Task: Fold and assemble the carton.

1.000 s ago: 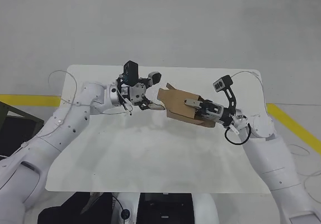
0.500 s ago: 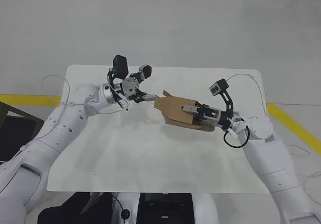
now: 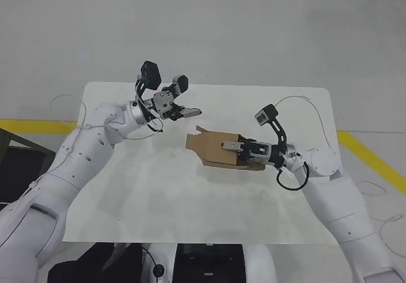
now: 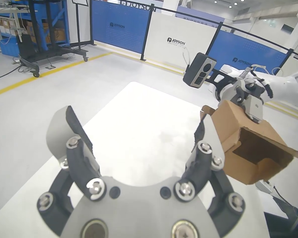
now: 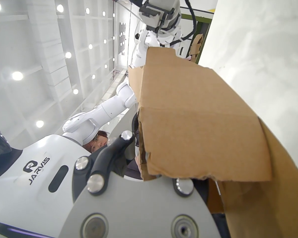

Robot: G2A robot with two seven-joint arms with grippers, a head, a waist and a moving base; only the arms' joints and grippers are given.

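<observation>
A brown cardboard carton (image 3: 221,150) is held over the middle of the white table (image 3: 189,205), partly formed, with an open end showing in the left wrist view (image 4: 248,147). My right gripper (image 3: 237,146) is shut on the carton's wall, and the carton (image 5: 196,122) covers most of its fingers in the right wrist view. My left gripper (image 3: 187,112) hangs open and empty near the table's far edge, a short way from the carton, its two fingers spread wide (image 4: 139,130).
The table's near half and left side are bare. A yellow floor line (image 3: 383,170) runs past the table on both sides. White cables (image 3: 68,99) trail off the arms near the far corners.
My left gripper has drawn back from the carton toward the table's far edge. My right gripper has carried the carton toward the middle and the near side.
</observation>
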